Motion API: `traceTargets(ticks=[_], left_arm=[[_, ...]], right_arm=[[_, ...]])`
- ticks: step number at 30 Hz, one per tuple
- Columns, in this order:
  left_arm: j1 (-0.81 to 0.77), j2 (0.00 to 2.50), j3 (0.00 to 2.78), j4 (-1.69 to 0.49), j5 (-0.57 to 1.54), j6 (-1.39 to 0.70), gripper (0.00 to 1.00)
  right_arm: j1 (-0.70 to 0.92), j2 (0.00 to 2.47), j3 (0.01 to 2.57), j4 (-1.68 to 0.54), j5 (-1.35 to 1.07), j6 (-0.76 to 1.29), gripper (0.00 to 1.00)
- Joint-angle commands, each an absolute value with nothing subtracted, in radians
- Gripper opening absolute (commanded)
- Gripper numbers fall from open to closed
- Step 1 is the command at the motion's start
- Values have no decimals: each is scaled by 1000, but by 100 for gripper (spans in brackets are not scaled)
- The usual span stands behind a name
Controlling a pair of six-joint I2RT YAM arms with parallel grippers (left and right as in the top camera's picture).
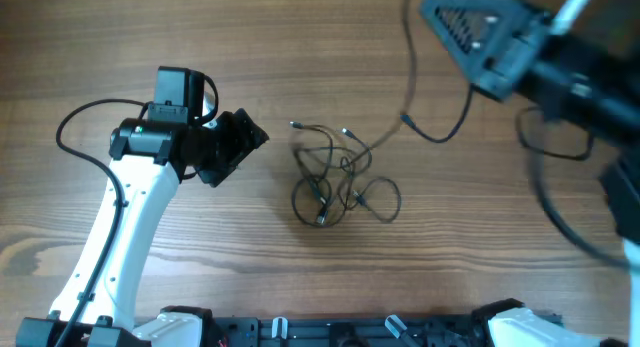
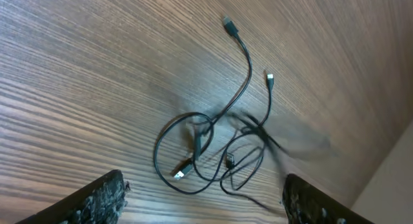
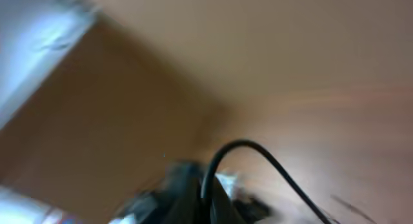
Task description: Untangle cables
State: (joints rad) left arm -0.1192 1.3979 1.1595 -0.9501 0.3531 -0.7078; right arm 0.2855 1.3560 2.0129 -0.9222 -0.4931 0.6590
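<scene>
Left gripper (image 1: 243, 139): fingers (image 2: 103, 199) spread apart, holding nothing. Cables (image 1: 338, 175) lie in a loose tangle of loops on the tabletop (image 1: 300, 47), just ahead of the left gripper and apart from it. Silvery plug ends poke out of the bunch. Right gripper (image 1: 466, 32): blurred, well off beyond the tangle; fingers together.

Right wrist view smeared except for a black cable at the fingers. Right gripper (image 1: 478, 35), upper right of the cables (image 1: 340, 182), blurred, jaws together. Left gripper (image 2: 205, 208) fingers (image 2: 103, 197) cropped below the cables; one strand, maybe two, smeared.
</scene>
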Motion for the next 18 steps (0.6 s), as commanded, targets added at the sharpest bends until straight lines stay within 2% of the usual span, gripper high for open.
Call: traceTargets(ticks=[1, 8, 13, 15, 16, 17, 18], left_arm=[[-116, 1397, 1158, -947, 361, -688, 80], [-116, 1397, 1158, -944, 361, -688, 80], [-116, 1397, 1158, -944, 352, -688, 80], [-116, 1397, 1158, -944, 335, -688, 80], [-116, 1397, 1158, -944, 323, -688, 80], [-116, 1397, 1158, -944, 319, -688, 80], [-116, 1397, 1158, -944, 320, -688, 80]], right_arm=[[280, 1476, 2004, -1084, -169, 572, 5], [281, 1691, 2004, -1206, -503, 366, 4], [281, 1732, 2004, -1202, -490, 366, 5], [281, 1732, 2004, -1208, -425, 357, 30], [281, 1732, 2004, -1217, -390, 333, 57], [281, 1732, 2004, -1228, -366, 313, 75], [281, 1732, 2004, -1250, -328, 298, 89]])
